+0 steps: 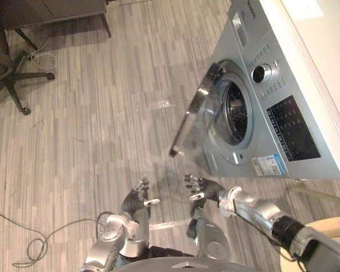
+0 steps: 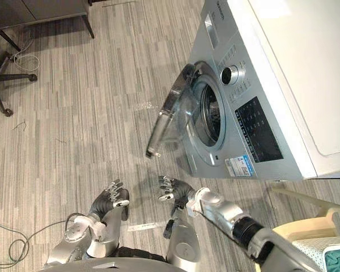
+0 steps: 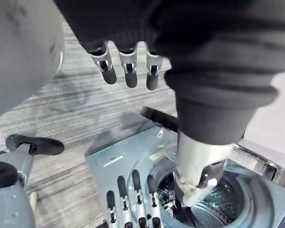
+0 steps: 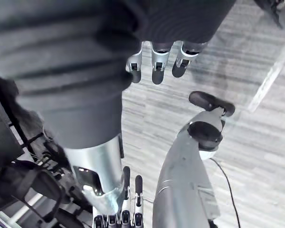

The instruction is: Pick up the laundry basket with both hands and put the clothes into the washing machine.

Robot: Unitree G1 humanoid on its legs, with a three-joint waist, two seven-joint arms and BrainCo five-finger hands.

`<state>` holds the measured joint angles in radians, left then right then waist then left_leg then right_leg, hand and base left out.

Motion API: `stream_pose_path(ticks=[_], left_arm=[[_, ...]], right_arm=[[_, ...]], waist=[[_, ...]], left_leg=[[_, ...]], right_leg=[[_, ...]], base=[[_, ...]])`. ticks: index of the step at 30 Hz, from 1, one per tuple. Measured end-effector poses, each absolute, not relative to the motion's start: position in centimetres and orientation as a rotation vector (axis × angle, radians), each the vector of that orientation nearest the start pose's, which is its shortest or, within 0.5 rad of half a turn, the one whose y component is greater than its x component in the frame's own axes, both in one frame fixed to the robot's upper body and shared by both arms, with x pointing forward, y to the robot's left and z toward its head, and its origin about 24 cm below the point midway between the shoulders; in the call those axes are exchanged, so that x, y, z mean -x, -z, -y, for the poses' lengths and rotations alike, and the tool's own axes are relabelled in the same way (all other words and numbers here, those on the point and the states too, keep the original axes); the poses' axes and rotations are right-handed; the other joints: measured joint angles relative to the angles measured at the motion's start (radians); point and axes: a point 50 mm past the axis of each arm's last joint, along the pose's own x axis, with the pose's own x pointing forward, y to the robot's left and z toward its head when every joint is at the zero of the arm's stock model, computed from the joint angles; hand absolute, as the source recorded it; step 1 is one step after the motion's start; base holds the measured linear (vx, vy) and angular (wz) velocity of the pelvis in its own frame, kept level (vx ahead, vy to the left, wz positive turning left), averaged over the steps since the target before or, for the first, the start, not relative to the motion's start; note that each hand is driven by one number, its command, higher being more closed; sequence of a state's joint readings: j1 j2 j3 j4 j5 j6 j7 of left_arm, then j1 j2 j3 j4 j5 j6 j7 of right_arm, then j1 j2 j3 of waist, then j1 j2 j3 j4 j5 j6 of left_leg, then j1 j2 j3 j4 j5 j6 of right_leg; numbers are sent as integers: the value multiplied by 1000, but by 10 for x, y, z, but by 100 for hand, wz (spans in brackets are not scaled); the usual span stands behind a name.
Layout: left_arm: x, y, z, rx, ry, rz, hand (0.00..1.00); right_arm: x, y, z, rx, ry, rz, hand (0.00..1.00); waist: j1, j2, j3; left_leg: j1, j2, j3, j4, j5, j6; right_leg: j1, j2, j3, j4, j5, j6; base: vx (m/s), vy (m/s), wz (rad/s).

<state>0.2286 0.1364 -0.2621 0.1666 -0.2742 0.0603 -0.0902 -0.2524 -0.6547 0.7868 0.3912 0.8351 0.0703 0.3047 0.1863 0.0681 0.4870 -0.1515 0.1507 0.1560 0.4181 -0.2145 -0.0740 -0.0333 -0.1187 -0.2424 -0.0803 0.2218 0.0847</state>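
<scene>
Left hand [image 2: 113, 196], right hand [image 2: 173, 190] empty, washer [image 2: 245, 85] open, basket [image 2: 303, 231] (mostly cropped)

The washing machine [image 1: 283, 96] stands at the right, its door [image 1: 195, 116] swung open to the left. A chair [image 1: 11, 79] stands far left, a basket [image 2: 311, 226] near right.

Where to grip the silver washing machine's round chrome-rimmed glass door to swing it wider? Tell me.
Probably by the free rim end nearest the right hand, from the floor side: the round glass door stands swung open, and that end juts farthest from the silver washing machine.
</scene>
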Motion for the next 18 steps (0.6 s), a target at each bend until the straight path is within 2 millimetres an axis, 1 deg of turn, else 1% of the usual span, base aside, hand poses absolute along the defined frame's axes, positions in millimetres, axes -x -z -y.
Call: stream_pose_path(ticks=[2, 4, 5, 7, 9, 10, 11, 13, 14, 15, 16, 18], left_arm=[[-179, 53, -132, 159, 217, -482, 0], [-181, 50, -136, 165, 201, -468, 0], [-182, 47, -137, 168, 195, -455, 0], [-185, 42, -137, 185, 183, -429, 0], [-185, 42, -137, 199, 170, -425, 0], [-186, 42, -137, 203, 166, -425, 0], [-187, 41, -138, 218, 148, -418, 0], [-189, 39, -141, 232, 121, -406, 0], [-189, 39, -147, 242, 84, -402, 0], [-189, 39, -150, 244, 69, -401, 0], [-187, 40, -156, 245, 41, -403, 0], [-184, 42, -162, 243, 14, -411, 0]], right_arm=[[-227, 46, 157, -94, -654, -655, 0], [-218, 53, 148, -169, -640, -654, 0], [-214, 57, 144, -205, -635, -660, 0], [-203, 71, 133, -267, -605, -695, 0], [-196, 80, 124, -304, -582, -720, 0], [-196, 81, 122, -308, -579, -723, 0], [-188, 86, 114, -348, -567, -747, 0], [-185, 87, 106, -399, -546, -733, 0], [-182, 87, 102, -439, -520, -718, 0], [-181, 88, 101, -452, -507, -717, 0], [-176, 90, 100, -465, -486, -719, 0], [-168, 94, 101, -481, -459, -728, 0]], waist=[[-1, 0, 0], [-3, 0, 0], [-7, 0, 0], [-27, -1, -1], [-33, -1, -1], [-34, -1, -1], [-40, -1, -2], [-45, -6, -8], [-51, -13, -36], [-53, -17, -53], [-58, -27, -90], [-66, -40, -138]], left_leg=[[4, 0, 2, 0, -1, -1], [9, 1, 3, -2, -1, -10], [12, 1, 3, -3, -1, -10], [16, 1, -5, -3, -1, -11], [15, 1, -4, -4, 0, -11], [16, 1, -4, -5, 0, -11], [16, 1, -3, -6, 0, -12], [21, 0, -1, -18, 2, -16], [22, 1, -2, -25, 2, -17], [24, 1, -2, -28, 2, -17], [35, 0, 1, -43, 3, -16], [68, -1, 10, -63, 2, -15]], right_leg=[[2, 0, 1, 0, -4, -6], [5, 0, 0, 0, -10, -13], [8, 1, -1, 0, -11, -14], [16, 1, -9, -1, -15, -19], [15, 1, -10, -1, -15, -19], [15, 1, -10, -2, -15, -19], [14, 1, -10, -5, -16, -18], [12, 1, -11, -6, -20, -17], [10, 1, -10, -5, -23, -14], [10, 2, -11, -4, -25, -13], [13, 1, -11, -1, -32, -12], [31, 3, -5, -1, -35, -4]], base=[[-59, 0, -4], [-46, -15, -2], [-31, -19, 4], [-19, -15, 7], [0, 0, 0], [0, 0, 0], [0, 0, 0], [28, -6, 0], [49, -9, -1], [90, -8, -2], [106, -4, -4], [163, 2, -10]])
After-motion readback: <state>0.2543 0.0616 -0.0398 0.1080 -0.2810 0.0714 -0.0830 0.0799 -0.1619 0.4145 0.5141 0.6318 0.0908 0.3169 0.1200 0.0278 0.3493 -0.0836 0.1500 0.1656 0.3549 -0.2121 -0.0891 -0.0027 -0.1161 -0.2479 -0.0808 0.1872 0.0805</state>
